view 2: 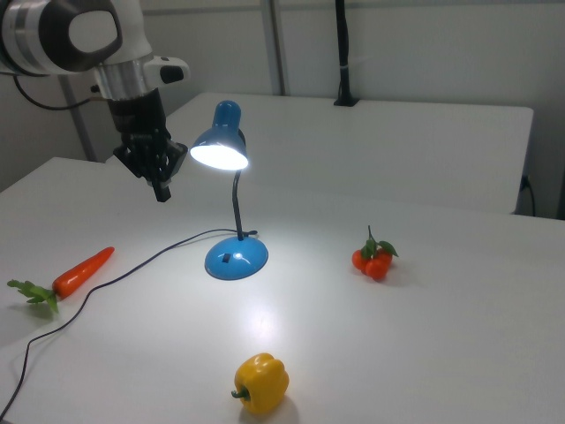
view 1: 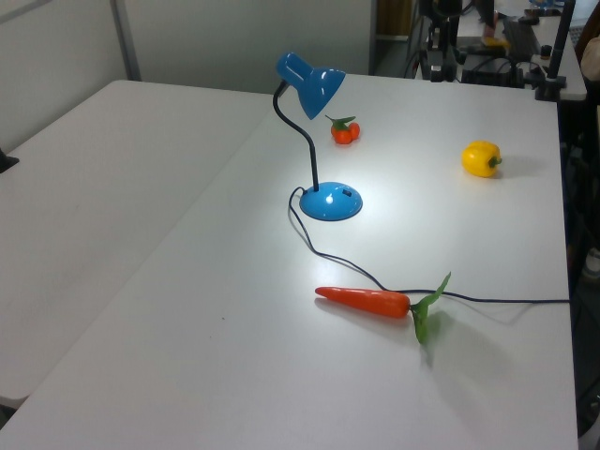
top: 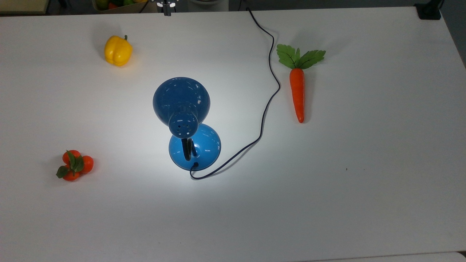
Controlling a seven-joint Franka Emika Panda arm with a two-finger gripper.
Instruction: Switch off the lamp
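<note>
The lamp stands mid-table with its blue dome shade (top: 181, 98) leaning over the round blue base (top: 201, 145), and it is lit. Its shade (view 2: 219, 146) glows white underneath in the right view, and a bright pool of light lies on the table around the base (view 2: 236, 258). A thin black cord (top: 267, 102) runs from the base to the top view's far edge. My gripper (view 2: 161, 190) hangs in the air on the right view's left of the shade, apart from it, fingers together and holding nothing. In the top view my gripper (top: 166, 11) sits at the far table edge.
A yellow bell pepper (top: 118, 50) lies at the top view's far left, a toy carrot (top: 297, 91) to the right of the cord, and a cluster of small red-orange fruit (top: 74, 165) at the near left. The white table (top: 364, 182) is wide.
</note>
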